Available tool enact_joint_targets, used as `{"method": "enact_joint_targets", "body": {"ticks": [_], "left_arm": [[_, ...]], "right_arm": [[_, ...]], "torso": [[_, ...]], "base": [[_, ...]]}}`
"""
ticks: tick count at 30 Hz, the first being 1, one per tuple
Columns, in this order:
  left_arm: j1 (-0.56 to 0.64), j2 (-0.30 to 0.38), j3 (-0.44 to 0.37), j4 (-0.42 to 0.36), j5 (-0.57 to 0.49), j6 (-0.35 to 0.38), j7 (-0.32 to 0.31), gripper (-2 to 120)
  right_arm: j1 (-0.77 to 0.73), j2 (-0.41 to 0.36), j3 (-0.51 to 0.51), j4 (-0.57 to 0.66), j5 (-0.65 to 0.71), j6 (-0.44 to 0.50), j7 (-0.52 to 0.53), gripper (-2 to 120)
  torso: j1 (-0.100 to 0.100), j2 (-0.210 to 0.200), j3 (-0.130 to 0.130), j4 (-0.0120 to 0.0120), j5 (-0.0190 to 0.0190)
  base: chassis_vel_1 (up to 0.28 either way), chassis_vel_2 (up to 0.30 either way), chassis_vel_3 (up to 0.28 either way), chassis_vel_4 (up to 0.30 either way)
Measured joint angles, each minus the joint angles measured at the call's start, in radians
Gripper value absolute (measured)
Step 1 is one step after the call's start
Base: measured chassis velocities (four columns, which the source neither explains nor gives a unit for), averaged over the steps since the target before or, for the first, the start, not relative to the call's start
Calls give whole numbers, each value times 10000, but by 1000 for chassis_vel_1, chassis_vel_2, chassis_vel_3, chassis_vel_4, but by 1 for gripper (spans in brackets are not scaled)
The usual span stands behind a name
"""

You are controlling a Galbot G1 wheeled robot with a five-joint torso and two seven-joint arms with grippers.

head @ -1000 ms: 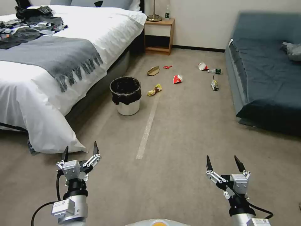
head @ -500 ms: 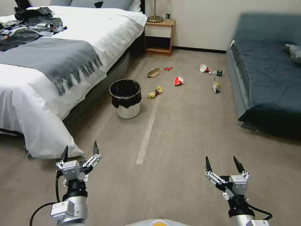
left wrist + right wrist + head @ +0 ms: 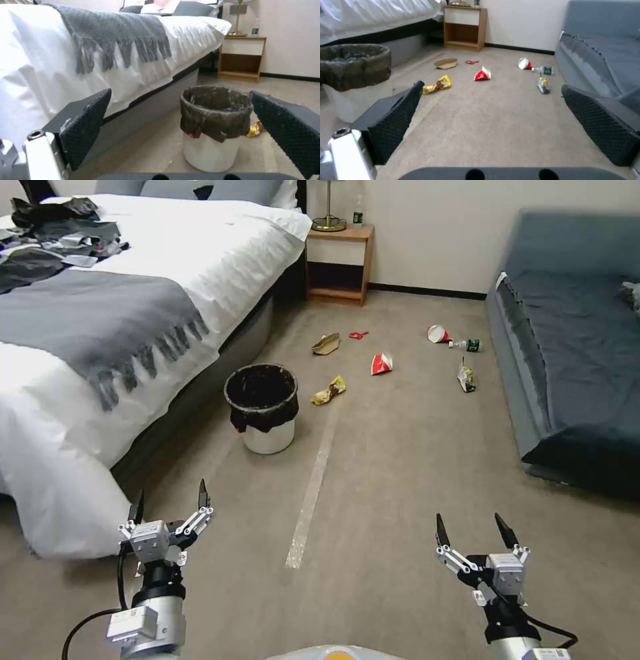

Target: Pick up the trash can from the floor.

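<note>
The trash can, a small round white bin with a black bag folded over its rim, stands upright on the beige carpet floor beside the bed. It also appears in the left wrist view as the trash can and at the edge of the right wrist view as the trash can. My left gripper hovers open well short of it, nothing between its fingers. My right gripper is open too, off to the right and empty. A pale tape strip runs along the carpet.
A bed with white sheets and a grey throw borders the left. A blue sofa borders the right. Litter lies beyond the bin: a yellow wrapper, a red carton, a cup, a bottle. A nightstand stands at the wall.
The whole view has shifted: the camera has moved forward, so the bin and the bed's corner sit nearer and lower. Both grippers keep their open pose.
</note>
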Motion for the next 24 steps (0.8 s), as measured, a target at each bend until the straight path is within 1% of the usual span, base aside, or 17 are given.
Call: {"method": "enact_joint_targets", "body": {"ticks": [24], "left_arm": [[-29, 62, -88, -57, -54, 2, 7, 100]], "right_arm": [[36, -27, 8, 17, 24, -7, -56, 100]], "torso": [[0, 0, 0, -1, 0]], "base": [[-148, 149, 152, -150]]}}
